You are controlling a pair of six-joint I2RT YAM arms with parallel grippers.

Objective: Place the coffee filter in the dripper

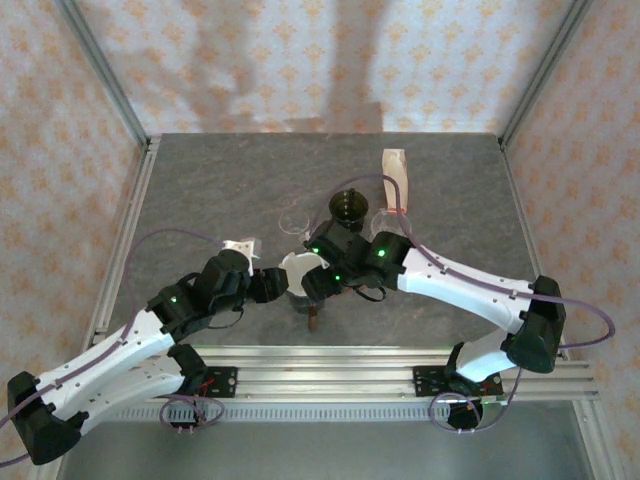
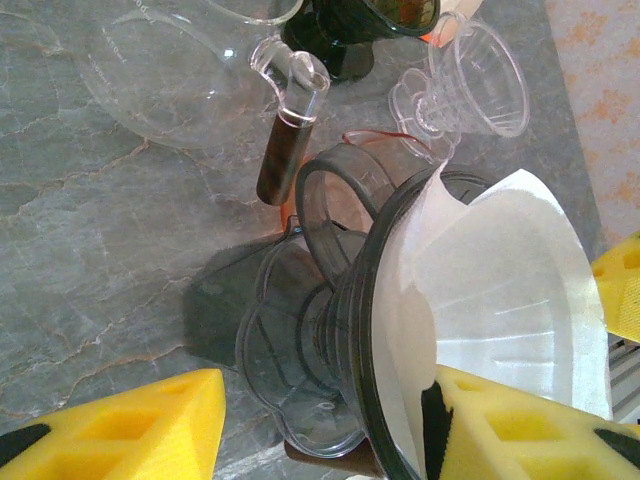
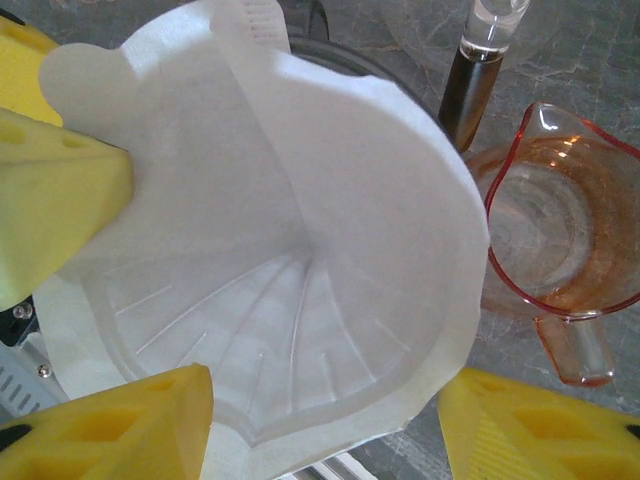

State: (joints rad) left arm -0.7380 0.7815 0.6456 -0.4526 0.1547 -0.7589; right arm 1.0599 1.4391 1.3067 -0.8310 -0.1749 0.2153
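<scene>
The white paper coffee filter (image 2: pixel 500 270) (image 3: pixel 280 200) (image 1: pixel 298 268) lies opened inside the smoky dark dripper (image 2: pixel 300 350). The dripper is mostly upright above the table, its mouth facing mostly upward. My left gripper (image 2: pixel 328 385) (image 1: pixel 268 285) is part open at the dripper; one yellow finger (image 3: pixel 60 190) presses the filter against the inner wall, the other stands outside by the base. My right gripper (image 3: pixel 325 385) (image 1: pixel 322 275) is open, with its fingers on either side of the filter's lower edge and not pinching it.
An orange-tinted glass pitcher (image 3: pixel 560 220) stands just beside the dripper. A glass carafe (image 2: pixel 160 80) with a dark handle (image 2: pixel 285 150), a clear glass funnel (image 2: pixel 470 80) and a dark green cup (image 1: pixel 348 207) crowd the table behind. A paper strip (image 1: pixel 397 180) lies farther back.
</scene>
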